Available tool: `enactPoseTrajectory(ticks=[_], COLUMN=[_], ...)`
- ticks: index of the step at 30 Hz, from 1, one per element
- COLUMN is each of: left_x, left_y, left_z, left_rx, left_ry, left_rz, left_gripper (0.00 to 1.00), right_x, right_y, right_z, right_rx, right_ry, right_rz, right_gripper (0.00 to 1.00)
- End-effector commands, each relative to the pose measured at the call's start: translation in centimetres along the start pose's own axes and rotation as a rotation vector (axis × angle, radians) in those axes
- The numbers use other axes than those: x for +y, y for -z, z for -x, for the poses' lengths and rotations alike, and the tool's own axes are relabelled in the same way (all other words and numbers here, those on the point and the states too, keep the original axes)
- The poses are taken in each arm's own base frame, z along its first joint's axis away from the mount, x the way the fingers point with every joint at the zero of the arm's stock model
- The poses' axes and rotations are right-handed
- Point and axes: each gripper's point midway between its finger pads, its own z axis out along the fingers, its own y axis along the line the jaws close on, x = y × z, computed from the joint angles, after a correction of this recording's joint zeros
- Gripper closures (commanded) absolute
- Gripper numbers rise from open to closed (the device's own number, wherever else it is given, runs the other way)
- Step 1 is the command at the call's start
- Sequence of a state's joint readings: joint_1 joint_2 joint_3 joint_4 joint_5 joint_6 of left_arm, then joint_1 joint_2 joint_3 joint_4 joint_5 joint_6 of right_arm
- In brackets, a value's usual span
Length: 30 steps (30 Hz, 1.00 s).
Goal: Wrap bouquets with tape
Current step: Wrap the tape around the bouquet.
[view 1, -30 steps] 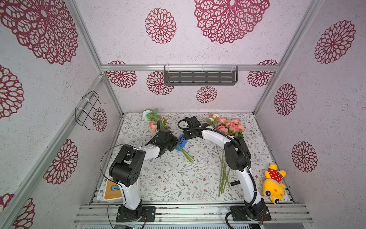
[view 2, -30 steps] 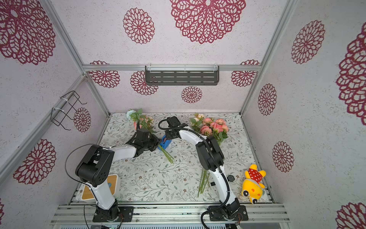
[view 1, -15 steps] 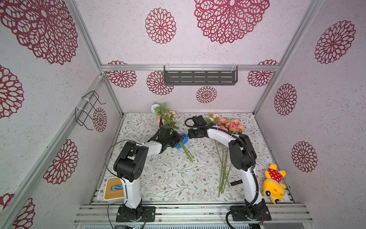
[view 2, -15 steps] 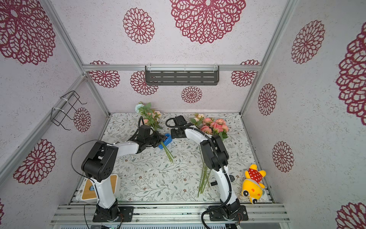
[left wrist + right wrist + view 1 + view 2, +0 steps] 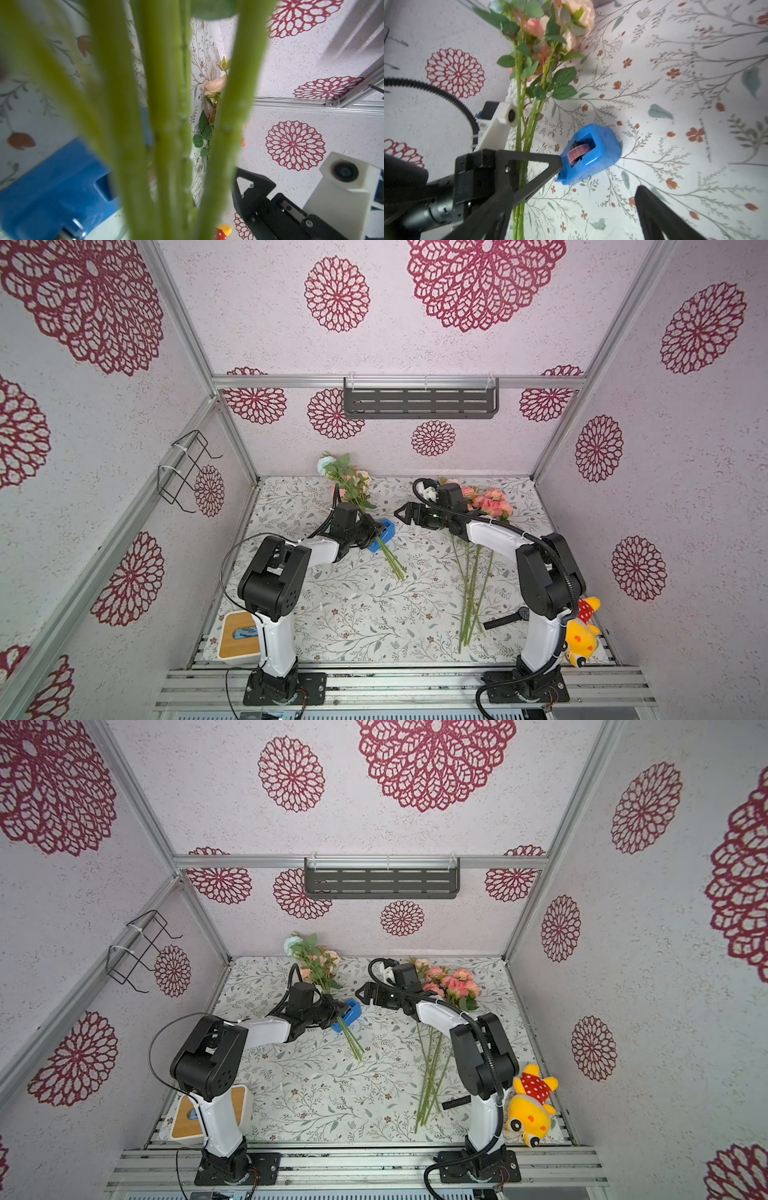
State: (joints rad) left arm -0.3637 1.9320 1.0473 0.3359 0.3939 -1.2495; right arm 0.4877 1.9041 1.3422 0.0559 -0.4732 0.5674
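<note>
The left fingers point(image 5: 369, 531) are clamping the stems of one bouquet point(image 5: 348, 483) just beside the blue tape dispenser point(image 5: 385, 533) on the worktop point(image 5: 353, 614). The right fingers point(image 5: 404, 515) are hanging wide open, empty, nearby. Taping seems to be only beginning; next, those fingers likely need to pinch the tape's free end.

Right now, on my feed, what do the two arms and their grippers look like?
The left arm and right arm have white links between boxy black joints. The left gripper and right gripper are black, with hollow triangular fingers. A black ribbed hose runs along the right arm; a thin black cable loops from the left. Each wrist carries a white camera mount.
</note>
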Motion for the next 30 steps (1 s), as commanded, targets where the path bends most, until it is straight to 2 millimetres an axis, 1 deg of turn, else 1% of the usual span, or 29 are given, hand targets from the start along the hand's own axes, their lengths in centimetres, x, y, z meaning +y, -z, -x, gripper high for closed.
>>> enactPoseTrajectory(ticks=[1, 4, 8, 10, 12, 13, 16, 19, 21, 23, 24, 25, 26, 27, 28, 30], left_x=[-1.1, -1.3, -1.7, -1.7, -1.6, -1.6, -1.6, -1.5, -1.6, -1.4, -1.2, -1.1, -1.2, -1.3, -1.2, -1.0], left_y=[0.2, 0.3, 0.5, 0.5, 0.5, 0.5, 0.4, 0.4, 0.4, 0.4, 0.5, 0.5, 0.6, 0.7, 0.8, 1.0], left_z=[0.9, 1.0, 1.1, 1.1, 1.1, 1.1, 1.3, 1.4, 1.5, 1.5, 1.5, 1.5, 1.5, 1.5, 1.5, 1.8], left_rx=[-0.031, -0.035, -0.046, -0.046, -0.044, -0.044, -0.049, -0.058, -0.06, -0.058, -0.06, -0.061, -0.063, -0.063, -0.065, -0.076], left_ry=[-0.033, -0.04, -0.036, -0.035, -0.031, -0.023, -0.002, -0.004, -0.003, 0.0, 0.001, -0.003, -0.007, -0.013, -0.017, -0.019], left_rz=[-0.048, -0.054, -0.068, -0.067, -0.067, -0.069, -0.089, -0.083, -0.085, -0.078, -0.069, -0.062, -0.062, -0.065, -0.064, -0.051], left_gripper=[1.0, 1.0, 1.0, 1.0, 1.0, 1.0, 1.0, 1.0, 1.0, 1.0, 1.0, 1.0, 1.0, 0.97, 0.88, 0.77], right_x=[4.5, 5.8, 6.2, 5.9, 5.6, 5.4, 4.8, 4.2, 3.9, 3.9, 3.8, 3.6, 3.3, 3.0, 2.8, 2.4], right_y=[0.9, -0.2, -1.8, -2.4, -2.9, -3.1, -3.1, -3.2, -3.3, -3.2, -3.2, -3.1, -3.0, -2.9, -2.8, -2.5], right_z=[-1.9, -4.0, -6.2, -7.0, -7.8, -8.2, -9.1, -9.7, -9.9, -9.8, -9.8, -9.8, -9.8, -9.9, -9.9, -9.8], right_rx=[0.07, 0.126, 0.186, 0.193, 0.217, 0.227, 0.231, 0.248, 0.247, 0.241, 0.243, 0.248, 0.252, 0.259, 0.257, 0.246], right_ry=[0.053, 0.051, 0.034, 0.045, 0.058, 0.056, 0.055, 0.071, 0.072, 0.094, 0.113, 0.138, 0.171, 0.226, 0.293, 0.361], right_rz=[0.091, 0.128, 0.164, 0.149, 0.138, 0.131, 0.12, 0.092, 0.084, 0.069, 0.048, 0.018, -0.024, -0.087, -0.144, -0.228], right_gripper=[0.12, 0.18, 0.3, 0.36, 0.46, 0.49, 0.55, 0.58, 0.68, 0.82, 0.91, 0.97, 1.0, 1.0, 1.0, 1.0])
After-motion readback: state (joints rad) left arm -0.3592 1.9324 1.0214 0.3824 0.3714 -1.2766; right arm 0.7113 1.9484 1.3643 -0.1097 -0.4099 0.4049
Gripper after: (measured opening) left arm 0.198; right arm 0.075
